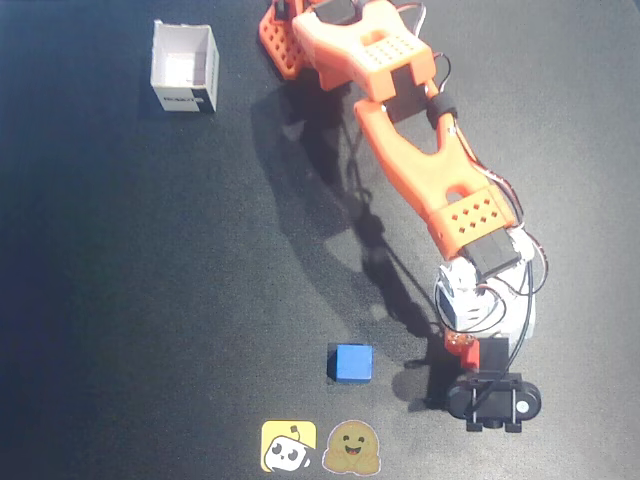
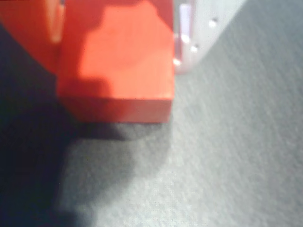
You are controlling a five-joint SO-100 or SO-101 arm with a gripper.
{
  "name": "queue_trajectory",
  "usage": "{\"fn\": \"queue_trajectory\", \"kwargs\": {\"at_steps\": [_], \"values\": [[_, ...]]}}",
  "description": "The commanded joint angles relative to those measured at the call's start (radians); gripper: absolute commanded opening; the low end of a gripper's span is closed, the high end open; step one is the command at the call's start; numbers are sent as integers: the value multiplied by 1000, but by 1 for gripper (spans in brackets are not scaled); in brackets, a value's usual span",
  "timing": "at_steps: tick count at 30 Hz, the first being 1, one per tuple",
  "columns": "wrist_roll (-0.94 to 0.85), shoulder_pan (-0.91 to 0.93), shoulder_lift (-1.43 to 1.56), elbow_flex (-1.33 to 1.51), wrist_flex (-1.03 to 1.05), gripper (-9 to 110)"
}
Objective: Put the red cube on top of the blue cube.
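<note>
Matte red cube [image 2: 124, 66] between orange and white pincer [image 2: 118, 28] fingers.

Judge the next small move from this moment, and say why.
Probably lift the red cube a little, then carry it left in the overhead view toward the blue cube. The wrist view shows the red cube filling the space between the hand fingers, seemingly gripped, low over the mat, while the blue cube sits apart with its top bare.

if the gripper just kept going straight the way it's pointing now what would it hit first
Most likely the red cube, which already sits between the fingers of the gripper, then the dark table under it. Depth is unclear; I cannot tell whether the cube is clamped.
</note>
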Motion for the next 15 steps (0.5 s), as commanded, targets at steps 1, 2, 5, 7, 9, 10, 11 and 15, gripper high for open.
{"fn": "queue_trajectory", "kwargs": {"at_steps": [1,2,5,7,9,10,11,15], "values": [[2,15,120,-32,23,6],[2,18,127,-32,31,6],[2,23,166,-6,37,6],[2,28,193,15,37,6],[2,32,219,35,43,6],[2,35,235,49,44,6],[2,38,252,64,46,6],[0,51,310,112,49,6]]}}
